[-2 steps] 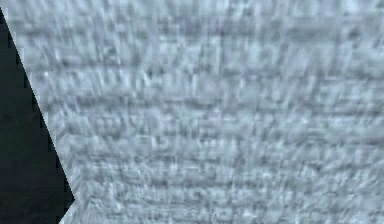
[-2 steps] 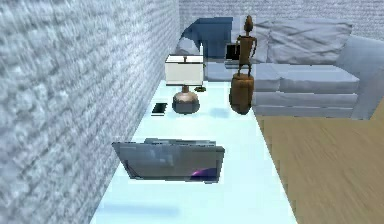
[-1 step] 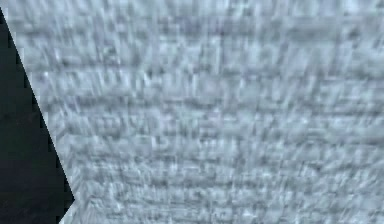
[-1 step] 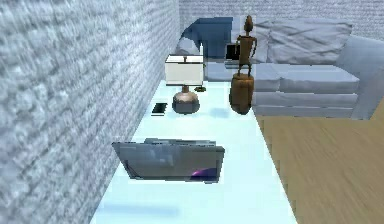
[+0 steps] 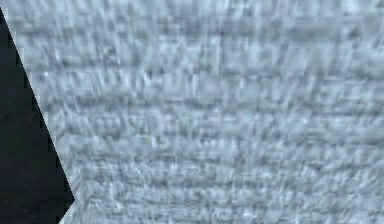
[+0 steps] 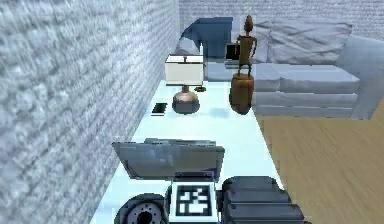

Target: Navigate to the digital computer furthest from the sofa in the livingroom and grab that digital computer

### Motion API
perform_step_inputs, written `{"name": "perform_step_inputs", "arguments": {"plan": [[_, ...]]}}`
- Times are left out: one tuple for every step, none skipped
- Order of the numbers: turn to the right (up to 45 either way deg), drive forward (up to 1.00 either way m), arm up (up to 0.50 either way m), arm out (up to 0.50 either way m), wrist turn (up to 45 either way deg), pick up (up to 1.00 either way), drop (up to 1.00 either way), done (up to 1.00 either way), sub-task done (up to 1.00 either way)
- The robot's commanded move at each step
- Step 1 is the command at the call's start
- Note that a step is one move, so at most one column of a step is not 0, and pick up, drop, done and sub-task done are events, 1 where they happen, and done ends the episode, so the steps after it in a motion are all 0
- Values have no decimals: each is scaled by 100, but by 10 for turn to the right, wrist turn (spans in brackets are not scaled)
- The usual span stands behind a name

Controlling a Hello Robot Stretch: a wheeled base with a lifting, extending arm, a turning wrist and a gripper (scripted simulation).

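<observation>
Arm side view: end effector (image 6: 146, 211) at bottom edge, right of centre, beside the white marker square. Grip state cannot be told, nor whether it holds anything, since the laptop lies right behind it. Laptop (image 6: 168, 160), lid raised, sits on the white counter (image 6: 240, 135) at lower centre, just above the end effector in frame and slightly left; long axis runs left to right. Judgement: short reach up-frame. Margins: brick wall (image 6: 60, 90) hugs the counter's left edge; right edge drops to wood floor (image 6: 330, 170). Lamp (image 6: 185, 72) and statue (image 6: 245, 55) well up-frame, toward the sofa (image 6: 310, 70). Forward view: grey wall face (image 5: 220, 110) close ahead
</observation>
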Motion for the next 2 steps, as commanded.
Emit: {"name": "perform_step_inputs", "arguments": {"plan": [[0,0,0,24,0,0,0,0,0],[0,0,0,0,450,0,0,0,0]]}}
